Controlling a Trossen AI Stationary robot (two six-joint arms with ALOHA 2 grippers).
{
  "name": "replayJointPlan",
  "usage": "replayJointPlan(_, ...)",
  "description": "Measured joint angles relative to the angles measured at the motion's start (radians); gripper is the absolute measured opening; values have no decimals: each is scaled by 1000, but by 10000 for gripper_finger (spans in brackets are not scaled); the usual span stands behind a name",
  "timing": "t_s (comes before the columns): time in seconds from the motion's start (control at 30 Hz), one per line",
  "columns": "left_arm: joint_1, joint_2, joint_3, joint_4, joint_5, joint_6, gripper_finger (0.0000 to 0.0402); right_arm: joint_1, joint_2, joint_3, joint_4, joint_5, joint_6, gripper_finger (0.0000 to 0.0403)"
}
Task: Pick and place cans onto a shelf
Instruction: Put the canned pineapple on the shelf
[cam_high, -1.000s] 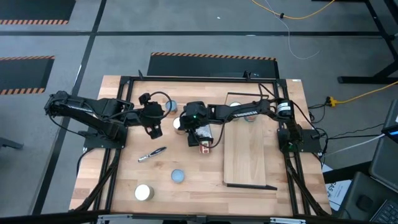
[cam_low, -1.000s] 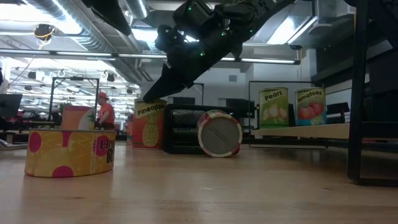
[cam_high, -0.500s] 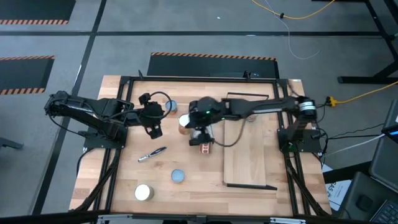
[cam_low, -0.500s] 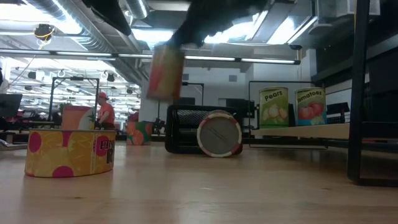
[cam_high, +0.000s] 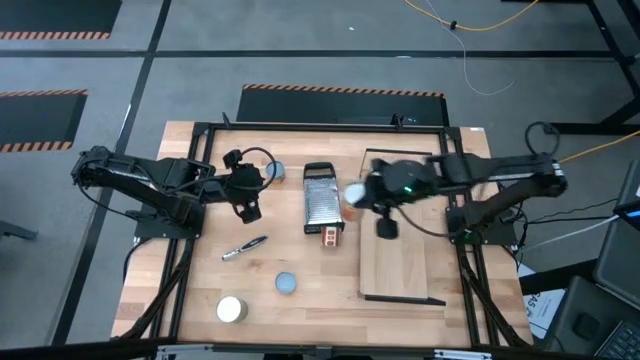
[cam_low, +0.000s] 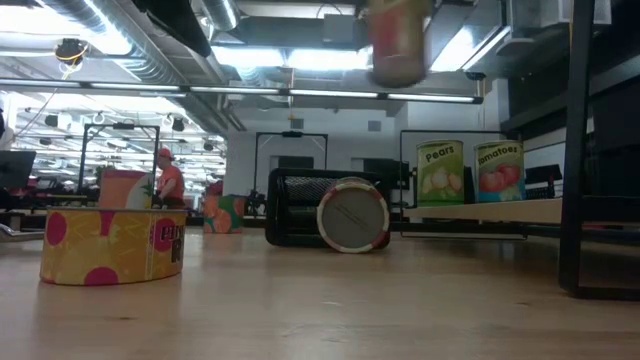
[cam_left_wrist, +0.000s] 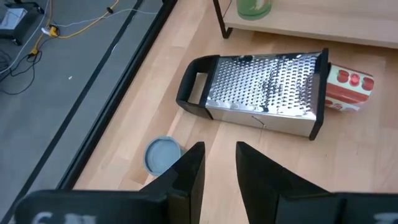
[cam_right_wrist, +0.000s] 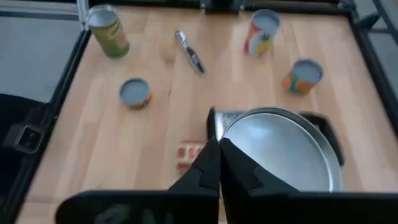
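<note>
— Carrying one across, are you? Where do things stand?

— Partway. My right gripper (cam_right_wrist: 217, 148) has its fingers pinched together on the rim of a silver-topped can (cam_right_wrist: 280, 152). I've got it in the air just at the near-left edge of the shelf (cam_high: 400, 262), to the right of the grater (cam_high: 320, 200). It isn't set down yet.

— Anything on the board so far?

— Two, as far as I can see: the pears can (cam_low: 440, 172) and the tomato can (cam_low: 498, 170) stand upright side by side on it in the low view.

— And what's left on the table?

— At least four. The red can (cam_high: 330, 236) lies on its side just beside the grater. The pale-blue-topped can (cam_high: 286, 283) and the cream-topped can (cam_high: 231, 309) sit well apart from the shelf, toward the front. Another can (cam_high: 275, 172) stands next to my left arm. There may be one more behind that arm, but I can't tell for sure.

— What's the left doing?

— Waiting. My left gripper (cam_left_wrist: 219, 165) hangs over the table with its fingers apart and nothing between them. By my reckoning, I'm under halfway.
</note>
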Motion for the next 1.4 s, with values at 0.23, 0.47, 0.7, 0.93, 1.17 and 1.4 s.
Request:
replayJointPlan(0.23, 0, 0, 0, 2, 0, -1, 84, 122, -150, -251, 5, 155, 185, 0)
replayJointPlan(0.47, 0, 0, 0, 6, 0, -2, 84, 191, -291, -463, 10, 251, 303, 0)
replayJointPlan(0.7, 0, 0, 0, 7, 0, -3, 84, 219, -417, -628, 21, 319, 340, 0)
replayJointPlan(0.93, 0, 0, 0, 7, 0, -8, 84, 219, -499, -727, 25, 345, 335, 0)
replayJointPlan(1.17, 0, 0, 0, 8, 0, -9, 84, 218, -528, -784, 25, 359, 335, 0)
replayJointPlan(1.4, 0, 0, 0, 8, 0, -9, 84, 218, -528, -784, 26, 361, 336, 6)
